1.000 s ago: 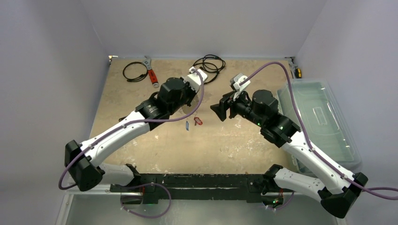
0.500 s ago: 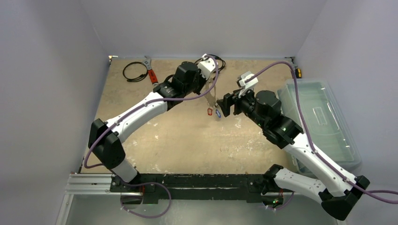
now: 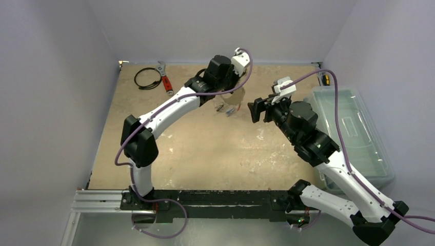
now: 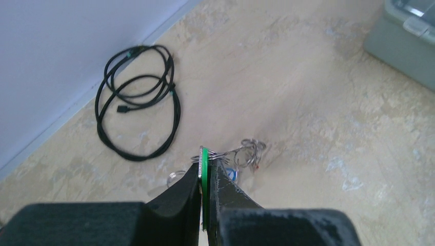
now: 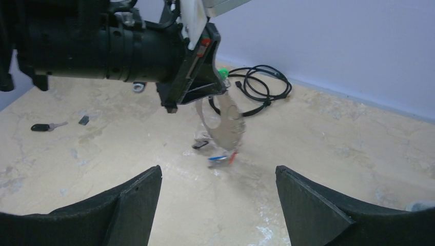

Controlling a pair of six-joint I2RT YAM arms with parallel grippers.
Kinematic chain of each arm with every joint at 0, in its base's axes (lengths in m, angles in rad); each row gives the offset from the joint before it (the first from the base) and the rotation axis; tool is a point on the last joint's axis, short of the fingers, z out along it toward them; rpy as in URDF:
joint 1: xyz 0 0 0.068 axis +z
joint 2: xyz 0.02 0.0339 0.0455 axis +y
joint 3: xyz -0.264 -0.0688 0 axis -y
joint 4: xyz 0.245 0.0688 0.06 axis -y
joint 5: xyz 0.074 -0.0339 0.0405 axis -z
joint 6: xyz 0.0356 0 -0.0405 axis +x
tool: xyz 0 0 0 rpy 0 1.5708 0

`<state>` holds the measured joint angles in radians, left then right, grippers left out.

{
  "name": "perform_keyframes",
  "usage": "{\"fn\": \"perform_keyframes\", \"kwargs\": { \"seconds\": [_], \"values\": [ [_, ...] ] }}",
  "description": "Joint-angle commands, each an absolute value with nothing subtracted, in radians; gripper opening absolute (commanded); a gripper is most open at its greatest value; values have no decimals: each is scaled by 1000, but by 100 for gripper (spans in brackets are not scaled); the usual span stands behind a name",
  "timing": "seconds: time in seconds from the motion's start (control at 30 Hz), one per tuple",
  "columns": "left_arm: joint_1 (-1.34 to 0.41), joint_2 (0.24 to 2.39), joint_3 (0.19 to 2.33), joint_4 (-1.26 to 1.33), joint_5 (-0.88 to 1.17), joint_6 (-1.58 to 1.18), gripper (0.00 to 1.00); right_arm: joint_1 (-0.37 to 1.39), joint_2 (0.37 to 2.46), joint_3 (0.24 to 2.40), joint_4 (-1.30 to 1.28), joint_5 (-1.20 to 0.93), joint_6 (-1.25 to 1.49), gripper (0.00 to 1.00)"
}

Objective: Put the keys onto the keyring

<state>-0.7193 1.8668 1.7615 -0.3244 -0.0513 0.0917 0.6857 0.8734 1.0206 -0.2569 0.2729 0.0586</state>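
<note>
My left gripper (image 4: pixel 208 163) is shut on the edge of the flat silvery keyring (image 5: pixel 223 121), with a green tag (image 4: pixel 204 171) pinched beside it. In the right wrist view the keyring hangs below the left gripper (image 5: pixel 197 91), just above the table. Keys with blue and red tags (image 5: pixel 221 157) and a dark tag (image 5: pixel 201 145) dangle at its lower end on small split rings (image 4: pixel 250 151). In the top view the keys (image 3: pixel 228 108) hang between both grippers. My right gripper (image 5: pixel 218 169) is open and empty, facing the keyring from a short distance. A dark-tagged key (image 5: pixel 43 126) lies apart on the table.
Black coiled cables (image 4: pixel 138 102) (image 3: pixel 147 78) and a red-handled wrench (image 3: pixel 165 79) lie by the back wall. A clear plastic bin (image 3: pixel 354 128) stands at the right edge. A small ring (image 4: pixel 176 177) hangs from the keyring under my left gripper.
My left arm has stretched far back and to the right, carrying the keyring and its hanging keys from the table's middle. My right gripper has drawn back to the right, still open.
</note>
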Motion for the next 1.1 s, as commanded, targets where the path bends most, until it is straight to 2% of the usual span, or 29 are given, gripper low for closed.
{"fn": "perform_keyframes", "kwargs": {
  "seconds": [0.0,0.13,0.37,0.53,0.67,0.87,1.07],
  "values": [
    [-714,1911,1936,-305,50,46,0,679,838,1048,-230,315,43,85],
    [-717,1871,1882,-303,58,35,0,679,818,1047,-235,314,47,85],
    [-718,1604,1299,-112,170,91,0,677,815,1022,-223,296,55,85],
    [-728,1549,1070,-120,277,86,0,676,843,1032,-213,270,55,85],
    [-745,1529,999,-159,272,90,0,675,867,1045,-207,249,57,85],
    [-740,1570,1007,-264,64,29,0,676,899,1054,-197,218,69,85],
    [-635,1573,963,-262,-17,-128,0,676,934,1072,-202,199,71,85]
  ]
}}
